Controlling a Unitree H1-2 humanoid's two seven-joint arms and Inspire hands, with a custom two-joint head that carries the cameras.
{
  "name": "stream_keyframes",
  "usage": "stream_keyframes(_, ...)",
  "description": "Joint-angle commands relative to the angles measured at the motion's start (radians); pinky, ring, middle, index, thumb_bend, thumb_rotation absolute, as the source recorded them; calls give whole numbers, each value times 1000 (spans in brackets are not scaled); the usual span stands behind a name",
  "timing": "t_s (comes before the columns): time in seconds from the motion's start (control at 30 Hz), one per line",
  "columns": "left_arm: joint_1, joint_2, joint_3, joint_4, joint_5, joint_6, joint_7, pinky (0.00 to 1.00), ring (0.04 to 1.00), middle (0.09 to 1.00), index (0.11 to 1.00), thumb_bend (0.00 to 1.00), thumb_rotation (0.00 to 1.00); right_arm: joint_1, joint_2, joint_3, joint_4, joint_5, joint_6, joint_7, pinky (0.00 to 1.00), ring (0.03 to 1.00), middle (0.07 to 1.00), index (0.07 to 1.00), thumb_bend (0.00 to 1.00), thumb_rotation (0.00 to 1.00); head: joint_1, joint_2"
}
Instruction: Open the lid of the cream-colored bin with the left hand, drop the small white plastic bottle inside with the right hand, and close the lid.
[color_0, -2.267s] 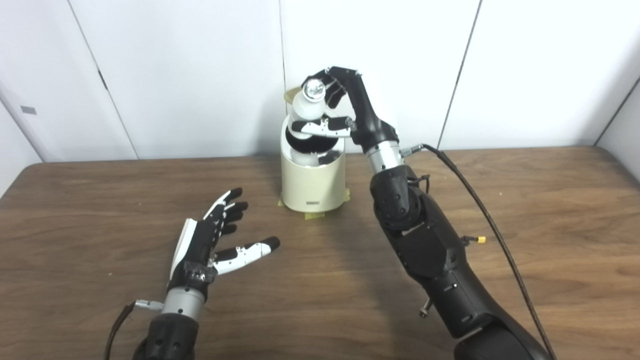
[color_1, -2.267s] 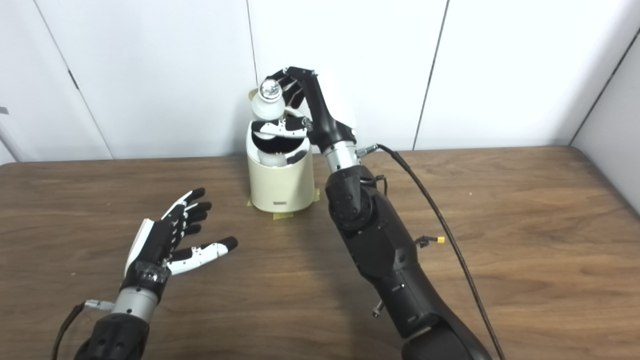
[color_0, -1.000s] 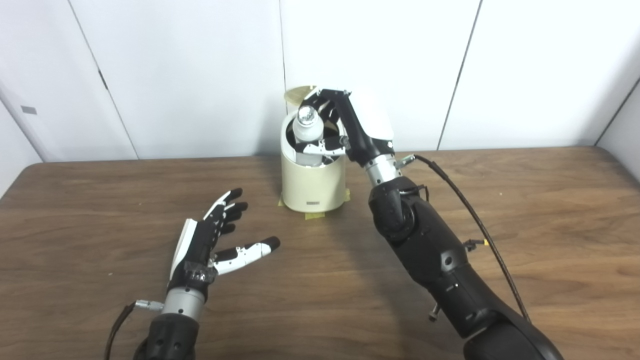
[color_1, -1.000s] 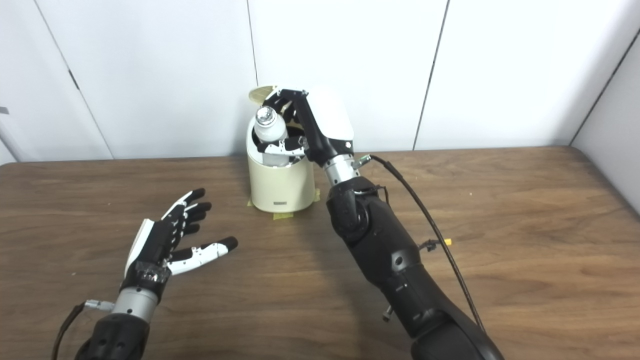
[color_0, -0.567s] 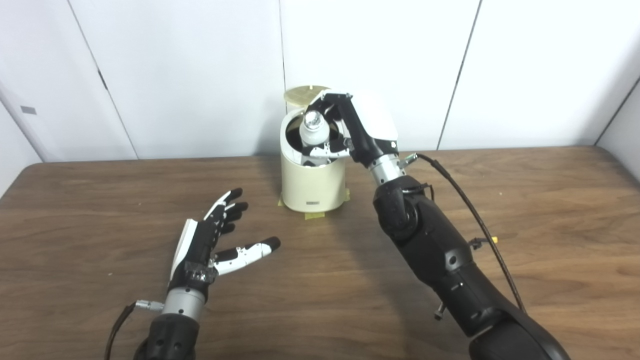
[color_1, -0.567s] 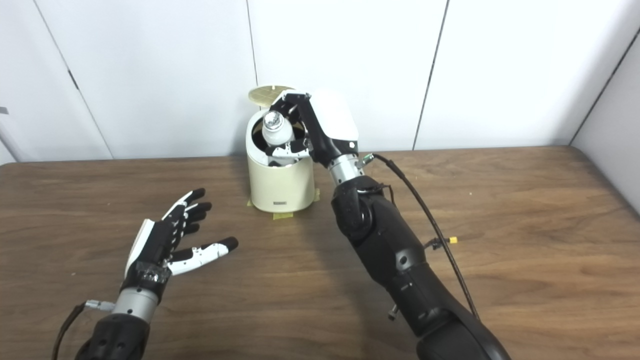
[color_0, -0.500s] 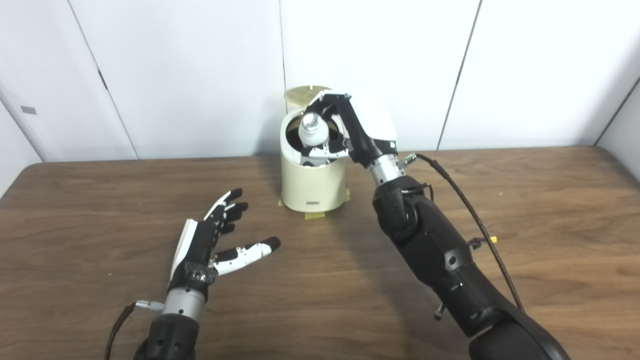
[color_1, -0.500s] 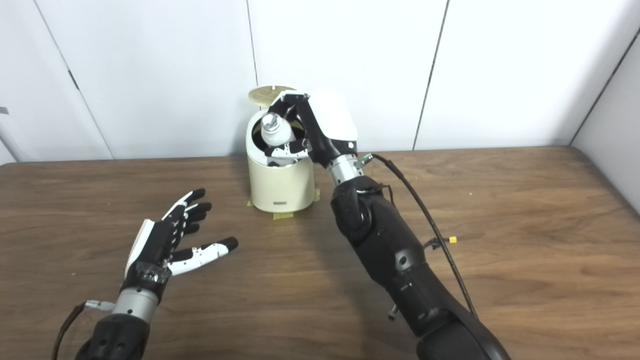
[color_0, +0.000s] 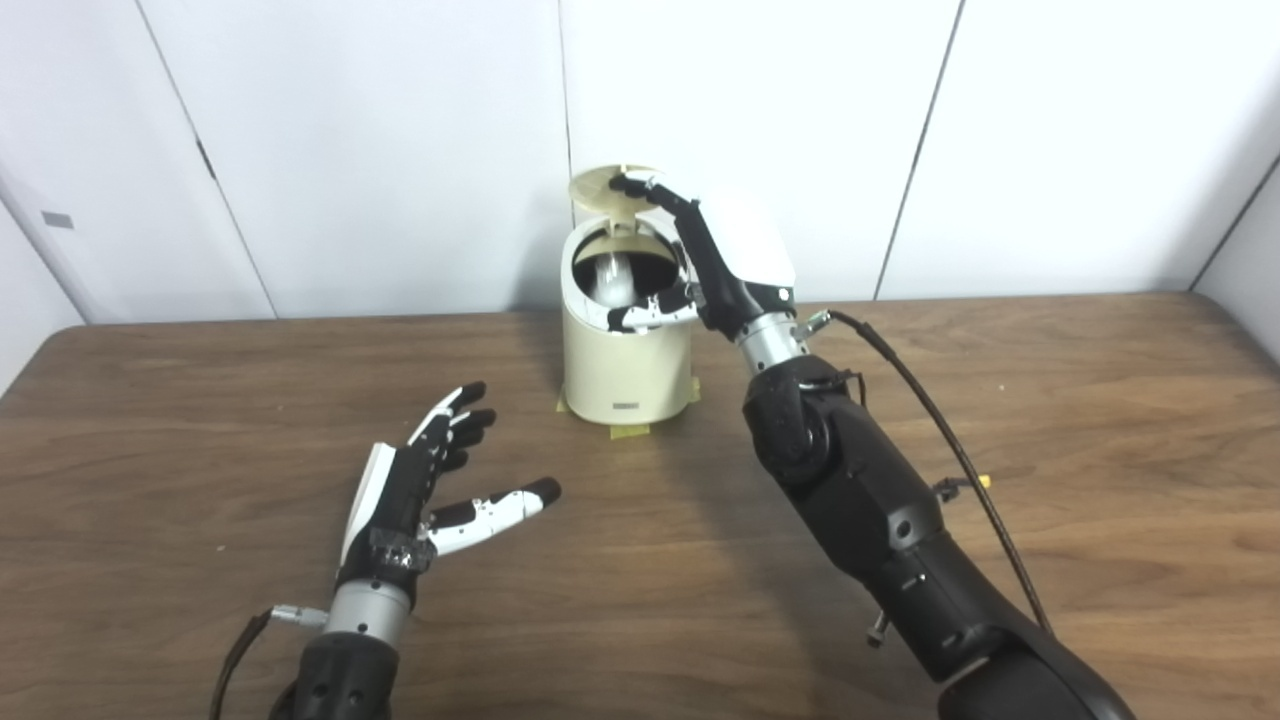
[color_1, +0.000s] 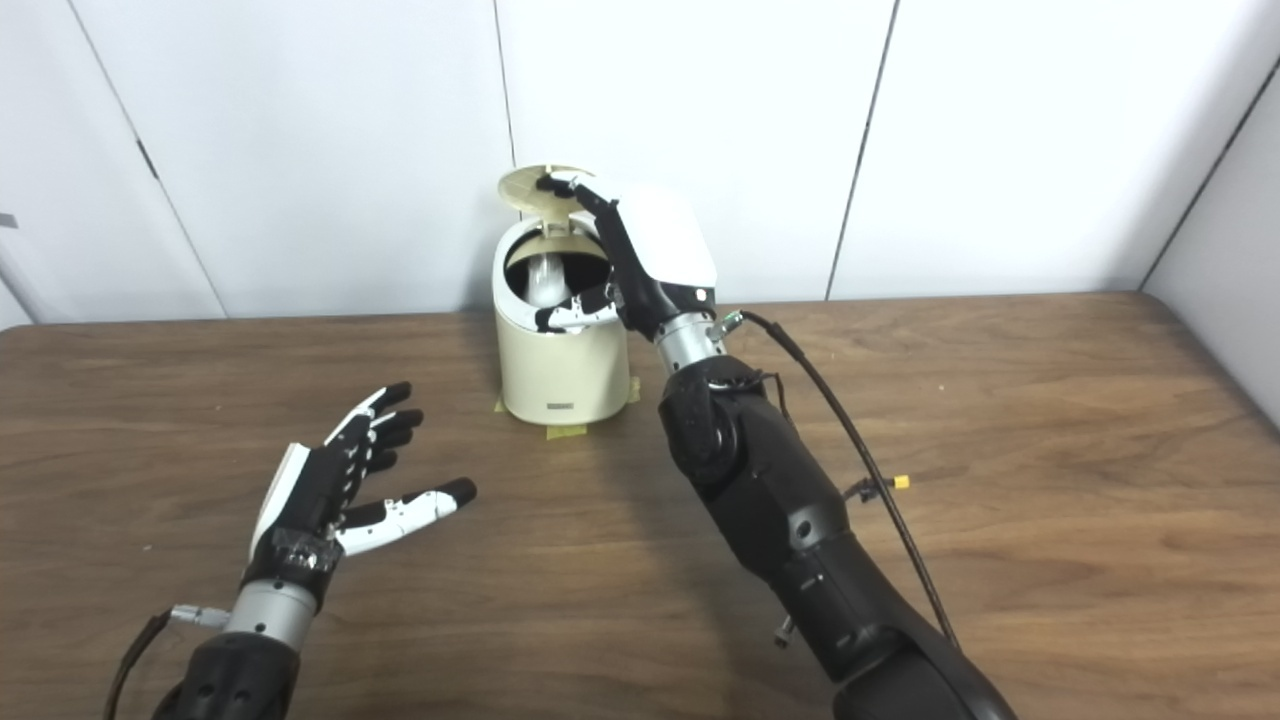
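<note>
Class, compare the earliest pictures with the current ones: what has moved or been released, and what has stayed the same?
The right hand came down from above the bin to its mouth and opened, letting go of the white bottle, which now shows as a blur inside the opening. The fingers are now spread, reaching up by the raised lid. The left hand stayed open over the table, the bin stayed put, and the lid stayed up.

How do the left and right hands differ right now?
The left hand hovers low over the table, well short of the bin; the right hand is raised at the bin's open mouth. The right hand's fingers reach toward the raised lid; the left's touch nothing. Both are open, fingers spread, holding nothing.
</note>
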Motion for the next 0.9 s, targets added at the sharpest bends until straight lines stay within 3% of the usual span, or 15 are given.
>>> stream_keyframes(0.0,-20,3,-3,-41,1,-20,5,863,866,858,935,830,207,-39,-5,-5,-37,-3,-10,-13,730,830,836,728,814,89,0,1)
stream_keyframes(0.23,-22,4,-1,-41,1,-19,5,863,865,858,928,833,206,-40,-5,-6,-20,1,-53,-51,633,695,682,638,780,44,-1,2)
stream_keyframes(0.27,-21,4,0,-43,0,-16,5,868,866,857,928,833,208,-40,-2,-10,-16,9,-65,-61,616,676,664,568,653,86,-2,2)
stream_keyframes(0.3,-21,4,0,-45,1,-14,4,880,867,858,927,832,209,-39,0,-13,-13,14,-76,-72,582,643,639,532,589,106,-2,3)
stream_keyframes(0.37,-20,5,-1,-49,4,-9,2,900,870,857,925,831,215,-37,4,-19,-8,30,-104,-91,521,584,548,484,539,22,-3,3)
stream_keyframes(0.6,-18,6,1,-51,0,-10,0,864,860,859,926,827,208,-23,15,-45,-16,89,-166,-104,398,431,487,502,520,0,-4,3)
stream_keyframes(0.87,-32,5,8,-36,15,-11,16,831,854,845,910,772,277,37,48,-119,-150,207,-123,-37,358,429,488,507,504,0,0,0)
